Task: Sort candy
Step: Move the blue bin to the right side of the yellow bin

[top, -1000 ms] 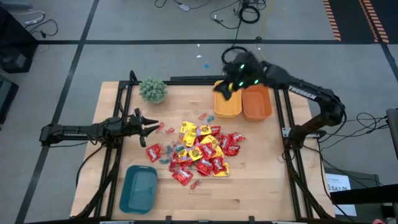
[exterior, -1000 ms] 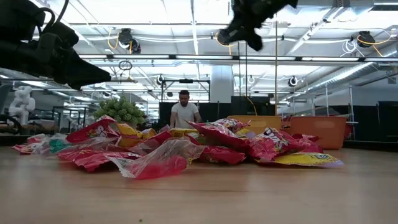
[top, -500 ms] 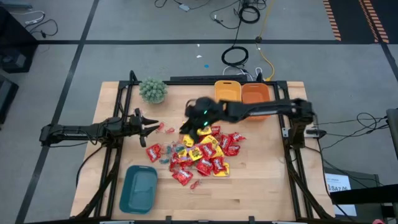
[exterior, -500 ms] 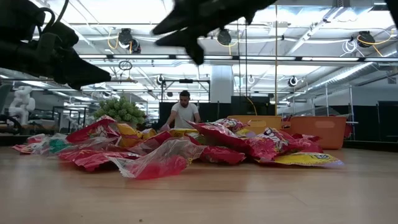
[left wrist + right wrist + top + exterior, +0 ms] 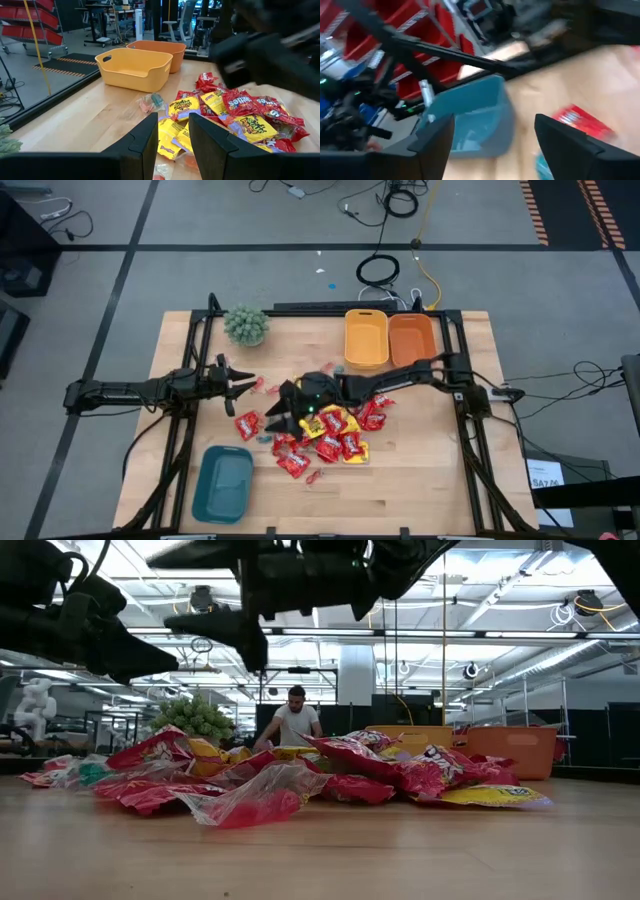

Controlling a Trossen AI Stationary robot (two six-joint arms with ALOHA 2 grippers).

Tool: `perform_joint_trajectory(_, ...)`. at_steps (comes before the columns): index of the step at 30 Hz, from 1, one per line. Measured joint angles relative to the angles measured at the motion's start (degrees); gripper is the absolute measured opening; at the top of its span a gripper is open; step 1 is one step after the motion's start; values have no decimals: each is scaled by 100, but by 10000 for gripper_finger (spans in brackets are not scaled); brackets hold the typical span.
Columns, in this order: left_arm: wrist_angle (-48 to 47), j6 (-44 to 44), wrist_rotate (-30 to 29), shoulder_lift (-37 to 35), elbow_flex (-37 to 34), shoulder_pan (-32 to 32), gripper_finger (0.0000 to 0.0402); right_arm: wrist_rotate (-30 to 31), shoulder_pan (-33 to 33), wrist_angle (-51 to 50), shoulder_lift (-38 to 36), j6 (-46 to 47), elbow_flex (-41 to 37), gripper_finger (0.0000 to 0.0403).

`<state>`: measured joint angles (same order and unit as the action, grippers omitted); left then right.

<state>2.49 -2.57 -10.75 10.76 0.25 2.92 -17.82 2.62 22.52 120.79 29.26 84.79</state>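
Note:
The candy lies in a heap at the table's middle: shiny red and yellow packets and a few small pale pieces. My right gripper reaches in from the right and hangs open over the heap's left edge, clear of it. In its wrist view a red packet lies on the wood ahead of the fingers. My left gripper waits at the table's left, level and pointing at the heap; its fingers stand slightly apart with nothing between them.
A yellow bin and an orange bin stand side by side at the far edge, a teal bin at the near left, a green plant at the far left. Bare wood lies along the near edge. A person stands beyond the table.
My right gripper has swung from above the yellow bin toward the table's left and near edge, coming down over the heap's left side. Its fingers stand wider apart now than before.

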Motion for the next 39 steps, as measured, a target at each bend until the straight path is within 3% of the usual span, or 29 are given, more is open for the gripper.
perform_joint_trajectory(8, 1, -2, -1, 0, 2, 0, 118, 1086, 421, 9, -4, -1128, 92, 272)
perform_joint_trajectory(13, -3, 0, -1, 0, 2, 0, 118, 1689, 676, -551, 194, -1433, 689, 260)
perform_joint_trajectory(18, -1, 0, -1, -2, 2, 0, 118, 2118, 904, -1823, 835, -1452, 1985, 250)
perform_joint_trajectory(27, -1, 0, 1, 0, 2, 0, 118, 2566, 1031, -3991, 2700, -839, 5041, 233)
perform_joint_trajectory(29, -3, 0, 1, -2, 2, 0, 118, 2581, 1031, -3702, 2740, -701, 4823, 228)
perform_joint_trajectory(33, -7, 0, -1, -2, 2, 0, 118, 2867, 1030, -4086, 2799, -224, 4701, 218)
perform_joint_trajectory(39, -5, 0, -1, 0, 2, 0, 118, 2841, 1051, -3659, 2925, -408, 4704, 207)
